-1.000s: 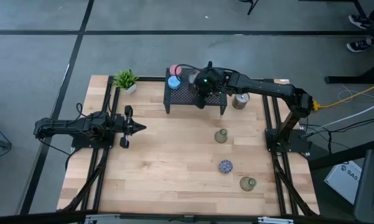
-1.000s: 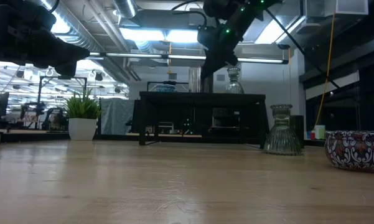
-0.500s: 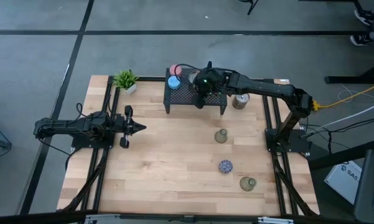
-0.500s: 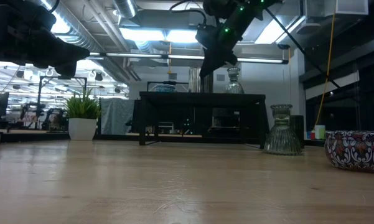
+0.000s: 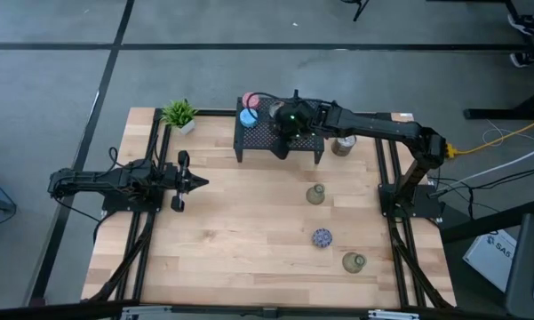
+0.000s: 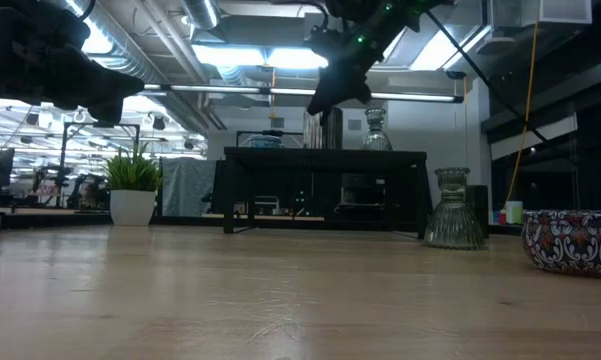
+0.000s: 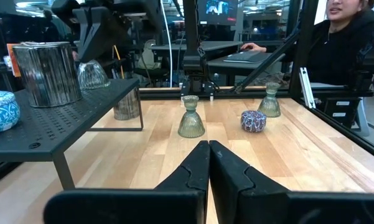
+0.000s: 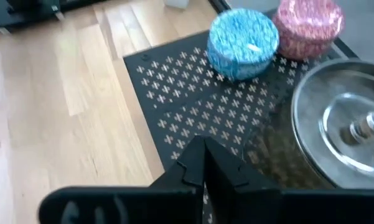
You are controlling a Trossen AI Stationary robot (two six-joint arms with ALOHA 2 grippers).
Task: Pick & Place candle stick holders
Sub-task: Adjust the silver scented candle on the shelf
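My right gripper (image 5: 282,126) is shut and empty, hovering above the black mesh rack (image 5: 302,138), just over a shiny silver holder (image 8: 345,124) that stands on the rack top; in the low view the gripper (image 6: 320,100) is above the silver holder (image 6: 323,128). A light blue holder (image 8: 243,42) and a pink one (image 8: 308,25) stand at the rack's far left corner. On the table are two olive-grey holders (image 5: 315,195) (image 5: 354,261), a speckled dark blue one (image 5: 322,237) and a silver one (image 5: 342,144). My left gripper (image 5: 195,182) waits shut at the table's left.
A small green potted plant (image 5: 179,114) stands at the far left corner. A clear glass holder (image 6: 376,130) also stands on the rack. A person (image 7: 351,37) sits beyond the table's right side. Bare wood (image 5: 240,231) lies between the arms.
My right gripper has risen a little above the rack and gone slightly toward the table's left, staying shut. The silver holder under it stays standing on the rack.
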